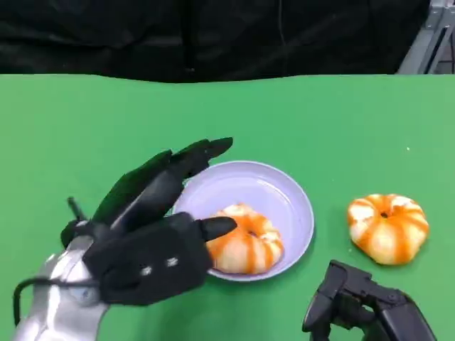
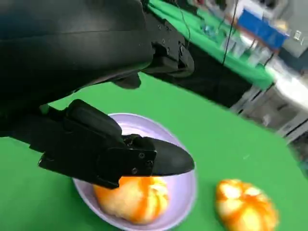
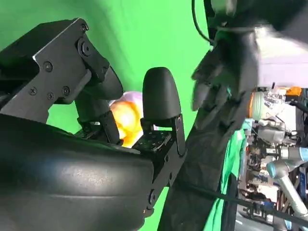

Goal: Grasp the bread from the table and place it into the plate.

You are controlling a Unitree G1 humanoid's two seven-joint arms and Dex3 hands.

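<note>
One bread point(image 1: 247, 240) already sits in the plate point(image 1: 288, 195), near-left part of the bowl, upright, orange stripes up. Left hand point(image 1: 146, 238) is right over it: fingers point(image 1: 192, 156) spread and stretched out over the plate's left rim, thumb tip just above the bread's left edge. Can't tell whether the thumb touches it. It grips nothing as far as I can see; the left wrist view shows the thumb hanging over the bread with a gap below it.

Second bread point(image 1: 387, 227) lies on the green table point(image 1: 85, 121), right of the plate, apart from the rim. It's round, no real long axis, so approach angle barely matters.

Key relation: the loose bread is well right of the left hand, with the plate between them. Right hand point(image 1: 366, 305) is much nearer, low at the near edge, bread just ahead and slightly to its right. Its fingers look curled in, nothing in them, though the view cuts most of the hand off.

My read: right hand should take it, reach forward, then carry it left to the plate. Free space is the far right part of the bowl.
</note>
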